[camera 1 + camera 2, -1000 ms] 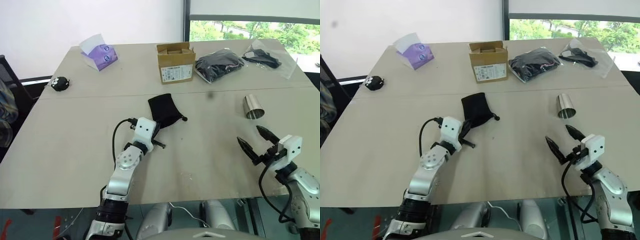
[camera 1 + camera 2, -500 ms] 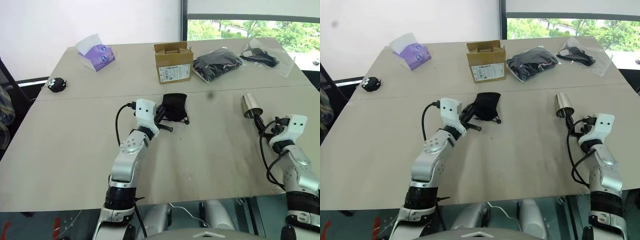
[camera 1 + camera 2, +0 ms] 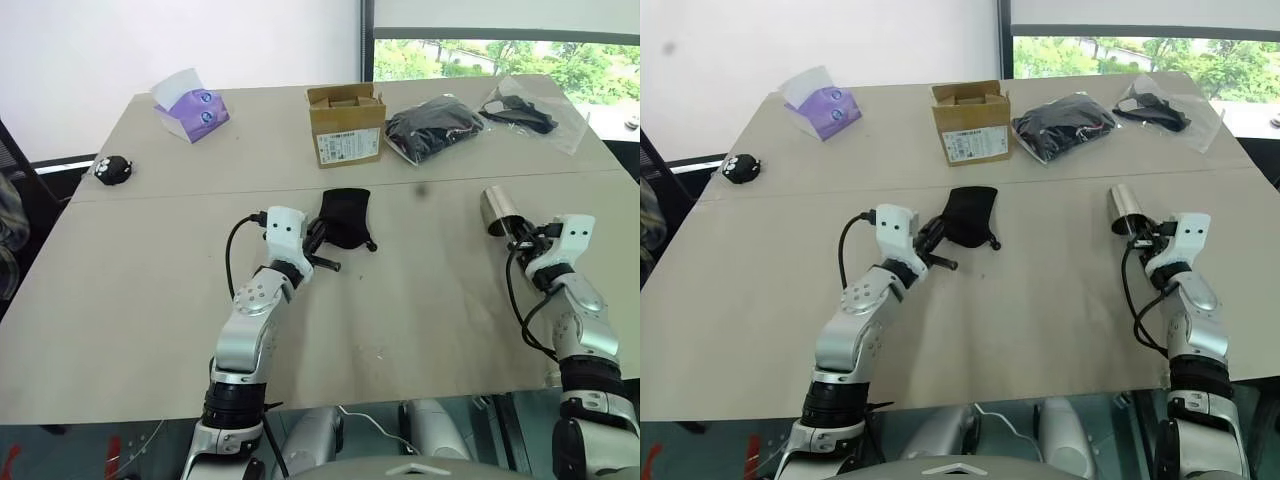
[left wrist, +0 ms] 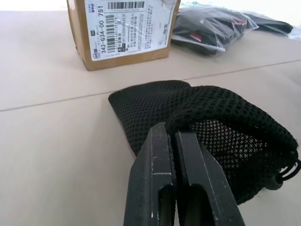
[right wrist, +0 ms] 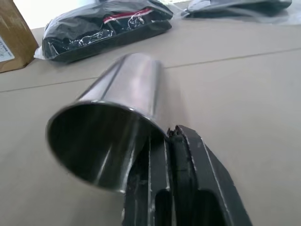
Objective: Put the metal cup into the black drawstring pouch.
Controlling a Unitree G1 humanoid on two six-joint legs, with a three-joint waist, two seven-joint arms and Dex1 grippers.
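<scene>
The metal cup lies on its side on the right of the table, its open mouth toward the right gripper, whose fingers pinch its rim, arm stretched forward and level. The one black drawstring pouch sits mid-table, its edge clamped by the left gripper, also level. Behind stand one cardboard box, two bagged black bundles and one tissue pack.

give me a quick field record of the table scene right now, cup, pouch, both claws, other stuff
cup: metal cup on its side, rim pinched by right claw
pouch: black drawstring pouch, edge pinched by left claw
table: tan table
behind: cardboard box, tissue pack, bagged black bundles
</scene>
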